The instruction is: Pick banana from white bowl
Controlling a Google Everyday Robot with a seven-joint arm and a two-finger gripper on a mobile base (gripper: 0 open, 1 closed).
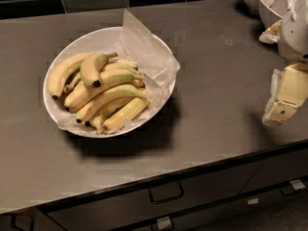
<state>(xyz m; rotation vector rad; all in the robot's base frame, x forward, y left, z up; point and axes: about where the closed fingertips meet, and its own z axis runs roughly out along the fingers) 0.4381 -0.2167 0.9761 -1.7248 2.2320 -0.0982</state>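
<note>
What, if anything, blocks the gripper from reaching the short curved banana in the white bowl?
Probably nothing: the gripper hangs over the counter at the right, apart from the white bowl, and the banana lies on top of the other bananas, uncovered.

Dim, even light from above on a matte grey counter (216, 81).
Left of the cream two-finger gripper (277, 114) at the right edge, the wide shallow white bowl (77, 44) throws a dark, soft shadow toward the counter's front edge.
</note>
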